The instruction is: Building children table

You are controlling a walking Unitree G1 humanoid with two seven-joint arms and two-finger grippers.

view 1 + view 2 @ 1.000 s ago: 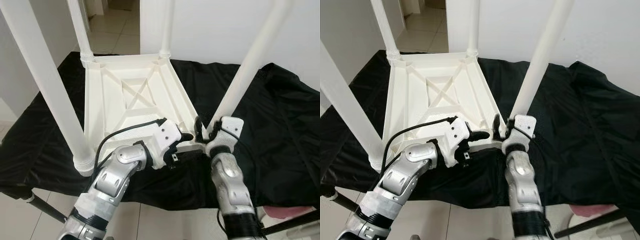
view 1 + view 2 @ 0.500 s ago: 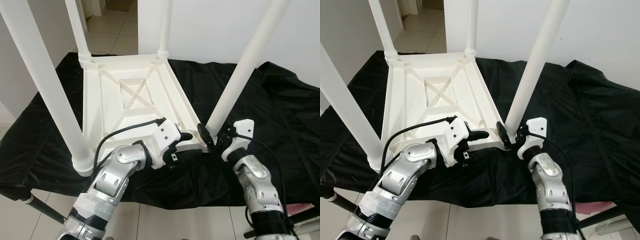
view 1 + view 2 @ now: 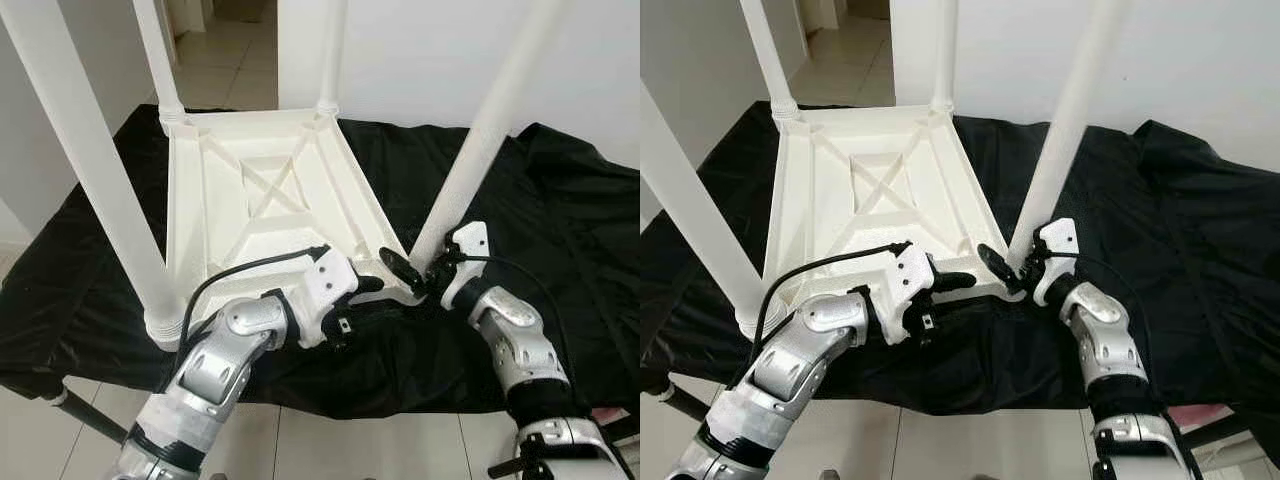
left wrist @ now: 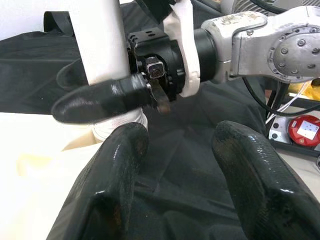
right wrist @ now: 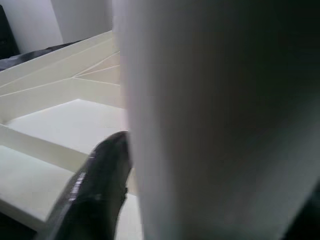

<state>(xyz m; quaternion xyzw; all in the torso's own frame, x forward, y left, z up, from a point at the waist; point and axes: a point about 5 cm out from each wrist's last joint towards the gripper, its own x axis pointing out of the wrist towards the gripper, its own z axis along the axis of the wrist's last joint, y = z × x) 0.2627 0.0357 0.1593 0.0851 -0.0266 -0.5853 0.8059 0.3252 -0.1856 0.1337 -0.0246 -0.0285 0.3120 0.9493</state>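
Note:
The white children's table [image 3: 270,190] lies upside down on a black cloth, its four legs pointing up. My right gripper [image 3: 415,270] reaches in from the right and clasps the base of the near right leg [image 3: 480,150]. One black finger [image 3: 398,266] lies across the leg's front and the other is hidden behind it. In the right wrist view the leg [image 5: 215,120] sits tight against that finger [image 5: 95,190]. My left gripper [image 3: 365,295] rests at the table's near edge, just left of that corner. It is open, with only cloth between its fingers [image 4: 115,165].
The black cloth [image 3: 560,230] covers a low platform whose front edge is right before me, with a stand leg [image 3: 90,420] below. The near left leg [image 3: 90,160] and two far legs [image 3: 160,50] rise high. Tiled floor [image 3: 230,60] lies beyond.
My right gripper, half a second ago already around the leg's base, has shifted a little and turned there. The left arm has hardly moved.

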